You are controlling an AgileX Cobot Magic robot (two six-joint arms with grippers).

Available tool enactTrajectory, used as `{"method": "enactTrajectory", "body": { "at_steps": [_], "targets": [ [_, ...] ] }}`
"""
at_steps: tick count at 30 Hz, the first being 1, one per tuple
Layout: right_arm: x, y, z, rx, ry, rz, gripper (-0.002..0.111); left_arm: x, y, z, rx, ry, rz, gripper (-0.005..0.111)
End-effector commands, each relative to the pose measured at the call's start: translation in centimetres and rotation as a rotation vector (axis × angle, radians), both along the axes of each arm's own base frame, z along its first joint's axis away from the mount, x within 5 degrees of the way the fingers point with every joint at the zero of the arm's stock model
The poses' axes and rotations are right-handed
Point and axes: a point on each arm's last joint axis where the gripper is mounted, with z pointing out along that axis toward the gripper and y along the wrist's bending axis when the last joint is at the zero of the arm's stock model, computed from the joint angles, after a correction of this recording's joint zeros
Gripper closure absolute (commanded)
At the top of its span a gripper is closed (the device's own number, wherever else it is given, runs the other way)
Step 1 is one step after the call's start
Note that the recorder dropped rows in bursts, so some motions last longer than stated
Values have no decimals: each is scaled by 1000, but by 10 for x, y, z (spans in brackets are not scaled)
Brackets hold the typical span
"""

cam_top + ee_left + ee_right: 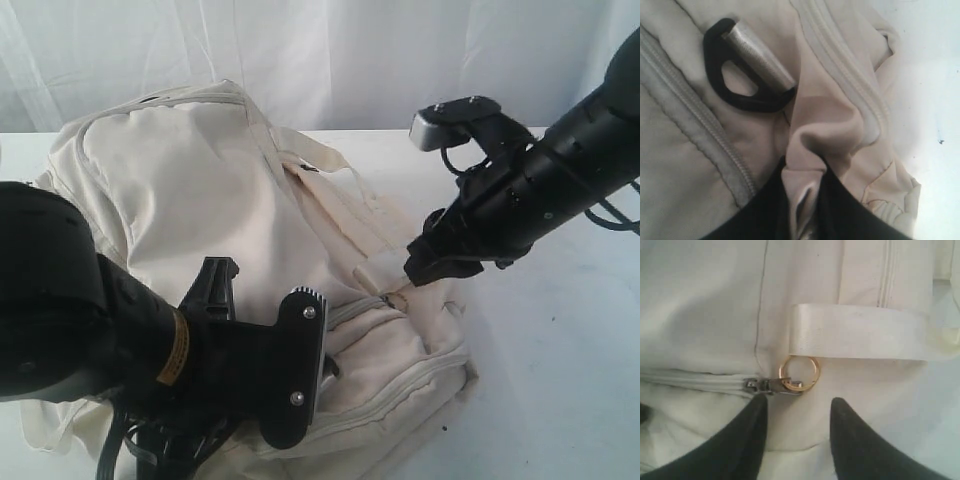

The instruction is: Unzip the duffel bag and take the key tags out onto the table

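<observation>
Plainly, we saw the duffel bag (200, 190) slumped on the table (560, 380), its zip pull (771, 386) and gold ring (799, 371) just ahead of the right end effector (799, 402), whose jaws stood apart and empty, while the left end effector (805, 172) was clamped tight on a fold of bag fabric beside a black D-ring (714, 60).

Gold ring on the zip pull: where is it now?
Right wrist view: the gold ring hangs from the zip slider on the duffel bag, right-arm side, between the white strap and the open right gripper.
</observation>
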Motion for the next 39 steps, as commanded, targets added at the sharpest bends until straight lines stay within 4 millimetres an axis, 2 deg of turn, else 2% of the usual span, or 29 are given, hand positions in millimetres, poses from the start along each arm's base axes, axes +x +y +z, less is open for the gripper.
{"method": "enactTrajectory", "body": {
  "at_steps": [1,4,8,12,17,24,26,28,31,36,37,39],
  "targets": [
    [5,10,-18,-54,-30,144,64,-1,4,-1,9,17,21,107],
    [1,19,-27,-77,-47,246,62,-1,4,-1,9,17,21,107],
    [-1,28,-33,-107,-93,345,52,-1,4,-1,10,18,22,107],
    [6,31,-40,-154,-158,357,44,-2,4,-1,7,24,25,107],
    [13,33,-48,-159,-188,331,43,-2,3,-1,6,26,26,107],
    [16,37,-64,-161,-131,324,44,-2,3,-1,6,26,26,107],
    [16,38,-67,-149,-109,318,47,-2,3,-1,6,26,26,107],
    [15,39,-68,-132,-94,307,56,-2,4,-1,9,26,26,107],
    [14,41,-65,-105,-88,287,77,-2,4,-1,13,28,27,107],
    [13,41,-50,-74,-121,273,104,-2,4,-1,15,29,27,107],
    [12,40,-47,-70,-131,272,108,-2,4,-1,15,29,27,107],
    [11,39,-39,-60,-155,270,108,-2,4,-1,15,29,27,107]
  ]
}}
